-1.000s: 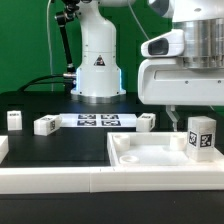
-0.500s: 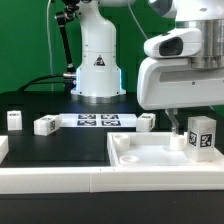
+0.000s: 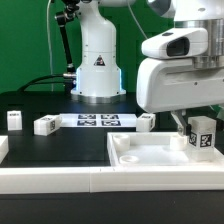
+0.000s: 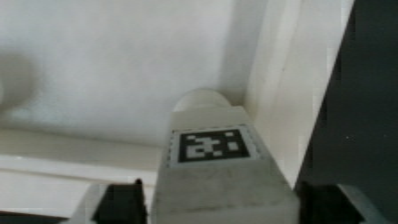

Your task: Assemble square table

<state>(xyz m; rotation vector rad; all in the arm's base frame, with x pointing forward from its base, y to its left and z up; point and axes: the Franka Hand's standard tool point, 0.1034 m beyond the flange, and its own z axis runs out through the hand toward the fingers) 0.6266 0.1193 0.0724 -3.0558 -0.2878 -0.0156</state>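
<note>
Square table, early stage. The white plastic tray-like square top (image 3: 140, 158) with raised rim lay on the black table (image 3: 60, 150), toward the exterior view's right. One small white block leg (image 3: 201, 137) stood upright in the top's corner at the exterior view's right, its tag facing the camera.

The jaws hung on either side of this leg. The wrist view showed them flanking it closely, but I could not tell whether they pressed on it or stood just clear. Nor could I tell whether the leg was seated fast or only set in place.

Left to do, by my reckoning: three legs. The far-left leg (image 3: 14, 119), the second leg (image 3: 45, 126) near it and the third leg (image 3: 147, 121), by the far end of the marker board (image 3: 97, 121), all lay loose on the table, apart from the top. So the first of four was in hand.

Writing: each leg carried a black-and-white square tag, pattern only, no letters. The marker board showed several of the same. The white robot base (image 3: 97, 75) bore a dark triangular emblem with small print, too small to read.
</note>
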